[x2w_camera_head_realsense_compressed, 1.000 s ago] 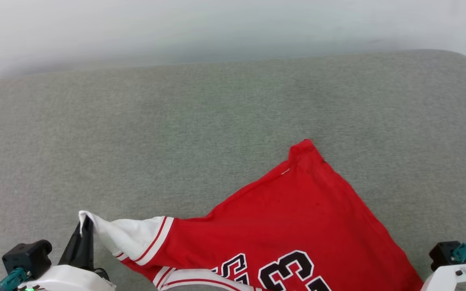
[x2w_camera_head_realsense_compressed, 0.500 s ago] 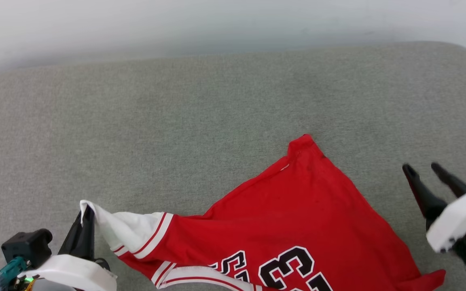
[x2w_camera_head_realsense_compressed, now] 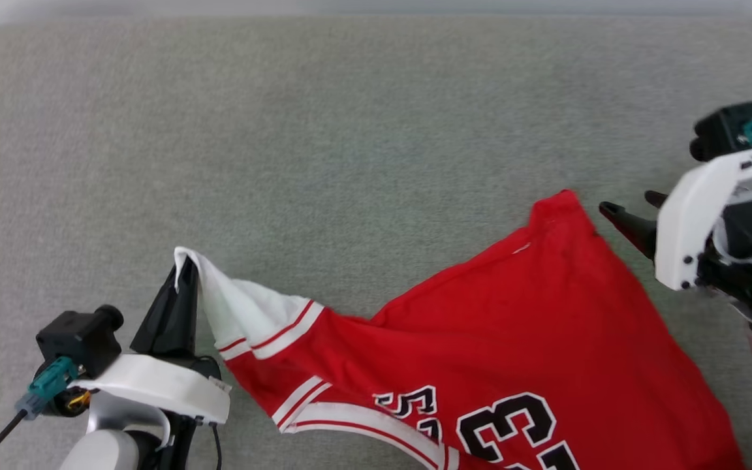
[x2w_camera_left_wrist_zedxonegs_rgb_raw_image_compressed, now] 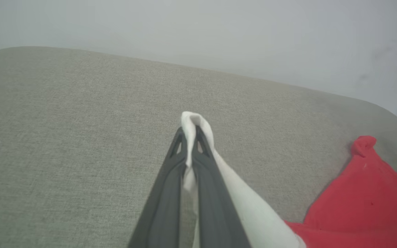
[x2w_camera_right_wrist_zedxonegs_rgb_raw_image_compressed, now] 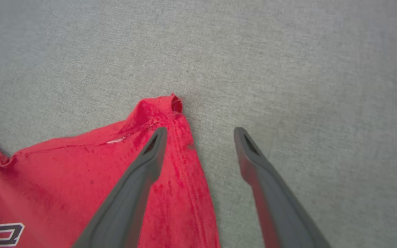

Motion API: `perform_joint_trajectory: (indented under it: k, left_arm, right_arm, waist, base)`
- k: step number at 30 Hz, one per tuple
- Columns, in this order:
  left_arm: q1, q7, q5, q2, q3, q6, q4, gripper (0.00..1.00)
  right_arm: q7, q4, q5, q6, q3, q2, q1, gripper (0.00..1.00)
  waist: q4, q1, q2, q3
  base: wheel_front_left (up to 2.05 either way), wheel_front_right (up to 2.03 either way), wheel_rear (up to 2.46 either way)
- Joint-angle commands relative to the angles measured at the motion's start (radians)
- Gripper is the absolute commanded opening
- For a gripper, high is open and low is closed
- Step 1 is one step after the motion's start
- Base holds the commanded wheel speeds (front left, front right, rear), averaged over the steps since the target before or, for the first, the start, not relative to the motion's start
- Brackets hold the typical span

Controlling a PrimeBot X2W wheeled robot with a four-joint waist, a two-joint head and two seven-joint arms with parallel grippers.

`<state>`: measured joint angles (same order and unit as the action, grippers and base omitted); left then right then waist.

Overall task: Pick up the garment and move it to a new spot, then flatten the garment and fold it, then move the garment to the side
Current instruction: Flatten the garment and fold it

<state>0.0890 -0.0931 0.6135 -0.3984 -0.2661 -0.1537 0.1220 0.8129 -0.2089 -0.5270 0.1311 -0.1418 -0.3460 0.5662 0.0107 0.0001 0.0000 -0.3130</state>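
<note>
So the garment (x2w_camera_head_realsense_compressed: 519,339) lies on the grey cushion (x2w_camera_head_realsense_compressed: 350,130), filling the lower right of the head view and running off the bottom edge, number side up. The left gripper (x2w_camera_head_realsense_compressed: 183,267) at lower left is pinched tight on the tip of the white sleeve (x2w_camera_head_realsense_compressed: 239,307). In the left wrist view you can see the white cloth squeezed between the 2 fingers.

The right gripper (x2w_camera_head_realsense_compressed: 627,202) sits at the right edge with its jaws wide apart and nothing in them. What matters is the red corner (x2w_camera_right_wrist_zedxonegs_rgb_raw_image_compressed: 171,101). In the right wrist view it pokes up just ahead of and a bit left of the fingertips, with 1 finger over the red hem and the other over bare cushion. My guess is a short nudge forward and left, then a close.

The top edge runs on a slant from the sleeve pinch up to that corner, so each arm is nearest its own end. There's loads of bare cushion across the upper half of the head view, so plenty of room to carry it. The far edge meets a pale wall (x2w_camera_left_wrist_zedxonegs_rgb_raw_image_compressed: 219,27).
</note>
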Motion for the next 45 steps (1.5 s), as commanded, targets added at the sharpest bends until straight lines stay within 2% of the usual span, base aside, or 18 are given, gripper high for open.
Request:
perform_joint_trajectory:
  k: [1,7,13,14,15,18,21,31,38,45]
  left_arm:
    - [0.018,-0.010,-0.004,0.003,-0.002,0.003,0.000,0.00]
    - [0.049,-0.040,-0.008,0.022,-0.013,0.018,-0.003,0.00]
    - [0.060,-0.059,-0.001,0.032,-0.019,0.027,-0.034,0.00]
    - [0.059,-0.060,0.000,0.032,-0.019,0.028,-0.038,0.00]
    - [0.058,-0.061,0.002,0.032,-0.019,0.028,-0.043,0.00]
    - [0.045,-0.064,0.005,0.029,-0.014,0.025,-0.052,0.00]
    - [0.035,-0.069,0.010,0.018,-0.002,0.020,-0.057,0.00]
    - [0.127,-0.048,0.012,-0.052,0.068,0.010,-0.048,0.00]
    - [0.360,-0.015,0.090,-0.038,0.102,0.066,-0.189,0.00]
    - [0.643,0.025,0.084,-0.058,0.086,0.123,-0.410,0.00]
  right_arm:
    - [0.011,-0.018,0.007,-0.001,-0.019,-0.004,0.024,1.00]
    - [0.073,-0.130,-0.003,-0.001,-0.106,0.007,0.109,1.00]
    - [0.165,-0.261,-0.020,-0.001,-0.177,-0.003,0.092,1.00]
    - [0.177,-0.271,-0.023,-0.001,-0.187,-0.003,0.088,0.35]
    - [0.182,-0.277,-0.027,-0.001,-0.195,-0.004,0.090,0.00]
    - [0.169,-0.275,-0.042,-0.001,-0.214,-0.004,0.104,0.00]
    - [0.109,-0.245,-0.049,-0.001,-0.220,-0.011,0.142,0.00]
    - [-0.172,-0.201,0.025,-0.001,-0.161,0.001,0.201,0.00]
    - [-0.341,-0.231,0.088,-0.001,-0.079,0.050,0.246,0.00]
    - [-0.451,-0.286,0.152,-0.001,-0.026,0.092,0.370,0.00]
  waist:
    - [0.036,-0.0001,0.0000,-0.038]
    - [0.074,-0.0001,0.0000,-0.095]
    - [0.089,-0.0001,0.0000,-0.102]
    - [0.089,-0.0001,0.0000,-0.099]
    - [0.088,-0.0001,0.0000,-0.096]
    - [0.082,-0.0001,0.0000,-0.081]
    - [0.072,-0.0001,0.0000,-0.060]
    - [0.018,-0.0001,0.0000,0.055]
    - [-0.008,-0.0001,0.0000,0.108]
    - [-0.038,-0.0001,0.0000,0.115]
  base:
    - [0.00,0.00,0.00]
    - [0.00,0.00,0.00]
    - [0.00,0.00,0.00]
    - [0.00,0.00,0.00]
    - [0.00,0.00,0.00]
    - [0.00,0.00,0.00]
    - [0.00,0.00,0.00]
    - [0.00,0.00,0.00]
    - [0.00,0.00,0.00]
    - [0.00,0.00,0.00]
